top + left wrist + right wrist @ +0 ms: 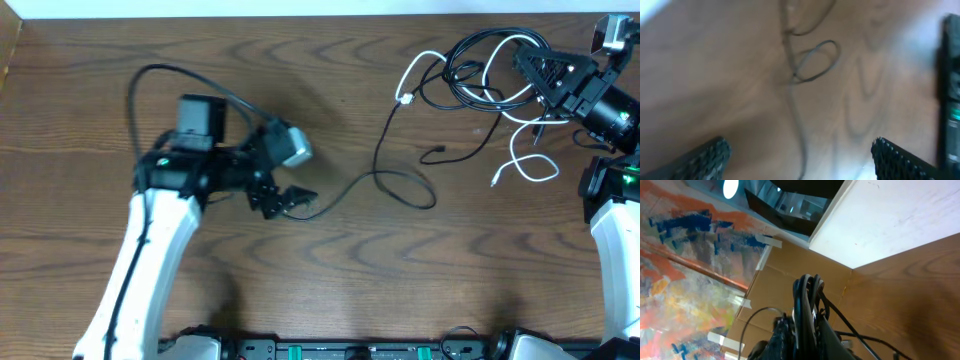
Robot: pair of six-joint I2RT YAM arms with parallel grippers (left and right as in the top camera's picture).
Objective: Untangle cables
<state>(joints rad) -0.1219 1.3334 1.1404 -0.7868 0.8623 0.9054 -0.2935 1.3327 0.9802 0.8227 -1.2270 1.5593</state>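
- Right hand (807,326) is clamped on the knot of cables (480,90) at the far right of the counter (300,290).
- Left hand (800,157) gapes wide, with one black cable (378,150) running between its fingers.
- One white cable (412,75); I cannot count the black ones in the knot.
- The counter is wood-grain brown. Cardboard (790,265) and a painted panel (685,245) lie beyond it.

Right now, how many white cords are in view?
1. The white cable hangs over the right side of the table, woven through the black cables bunched in the right tool. That tangle may hide another.
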